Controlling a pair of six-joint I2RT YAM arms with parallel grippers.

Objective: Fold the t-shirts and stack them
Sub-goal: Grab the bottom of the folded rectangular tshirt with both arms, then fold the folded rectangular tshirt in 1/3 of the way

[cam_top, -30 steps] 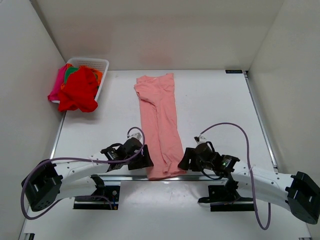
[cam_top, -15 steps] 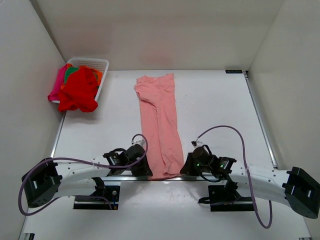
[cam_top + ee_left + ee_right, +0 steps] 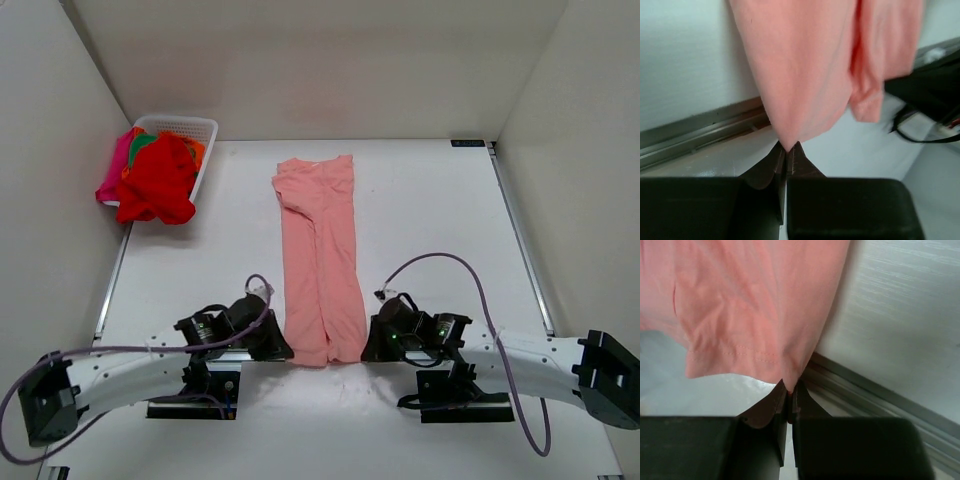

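1. Both grippers have closed in the last second. The left gripper (image 3: 272, 346) and the right gripper (image 3: 372, 342) had their jaws parted beside the cloth. Each now pinches a near corner of the pink shirt (image 3: 320, 250).
2. Seen from the left wrist, the fingertips (image 3: 774, 161) meet tightly on a bunched point of pink cloth. Seen from the right wrist, the fingertips (image 3: 778, 398) are nipped together on the corner of a stitched hem.
3. The pink shirt lies as a long narrow strip down the middle of the table (image 3: 440, 220). Its near end reaches the near edge, between the two arms. Compared with a second ago it lies straighter and sits slightly further right.
4. A red shirt (image 3: 158, 185) hangs over the white basket (image 3: 206, 126) at the far left, with other colours beneath it.
5. With both corners held, the strip looks ready to be lifted and folded toward its far end. Such thin pinches could slip.
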